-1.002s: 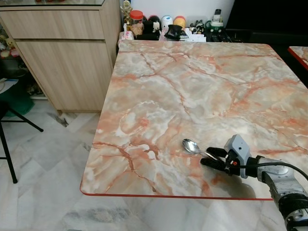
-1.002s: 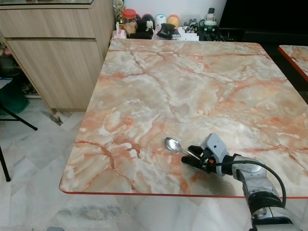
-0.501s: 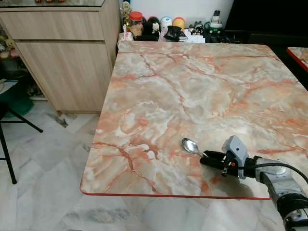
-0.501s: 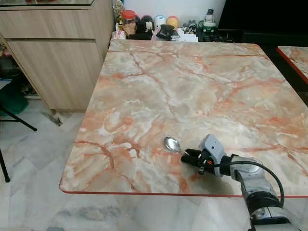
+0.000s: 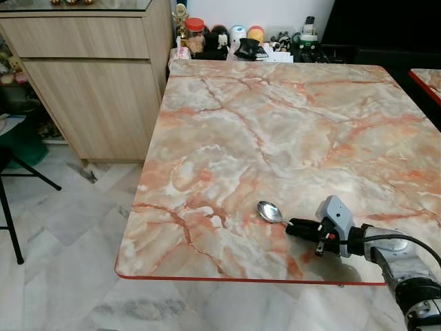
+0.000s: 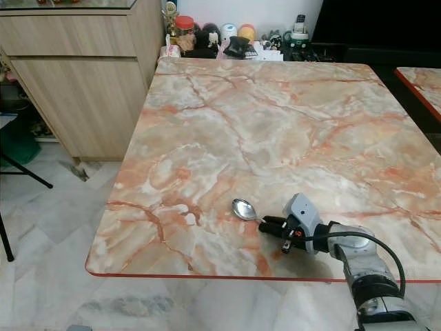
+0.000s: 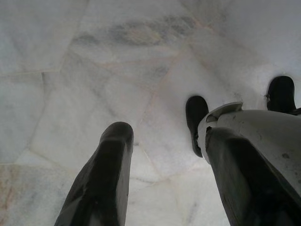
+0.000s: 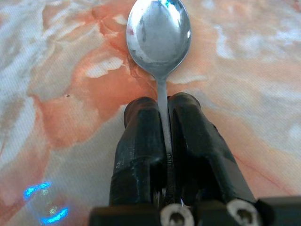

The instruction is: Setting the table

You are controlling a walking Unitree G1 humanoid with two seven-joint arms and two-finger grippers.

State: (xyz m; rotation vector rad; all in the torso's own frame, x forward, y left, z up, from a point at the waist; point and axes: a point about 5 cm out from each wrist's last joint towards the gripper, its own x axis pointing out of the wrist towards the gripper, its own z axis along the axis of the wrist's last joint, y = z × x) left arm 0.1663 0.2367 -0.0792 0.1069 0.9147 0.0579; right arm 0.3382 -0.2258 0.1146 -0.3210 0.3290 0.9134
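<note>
A metal spoon (image 5: 271,212) lies low on the pink marble table (image 5: 275,124), near the front edge, bowl pointing left. My right gripper (image 5: 295,225) is shut on the spoon's handle; in the right wrist view both black fingers (image 8: 141,136) press the thin handle between them, with the spoon bowl (image 8: 158,35) sticking out past the tips. My left gripper (image 7: 160,132) hangs idle over the floor, its two fingers spread apart with nothing between them.
A wooden cabinet (image 5: 96,83) stands left of the table. Jars, bottles and small items (image 5: 234,38) crowd the far edge. A black chair leg (image 5: 10,214) is at far left. Another table's corner (image 5: 427,76) shows at right. Marble floor (image 5: 62,262) lies below.
My right gripper closed its fingers onto the spoon's handle; a second ago they stood apart around it. The spoon shifted slightly to the left.
</note>
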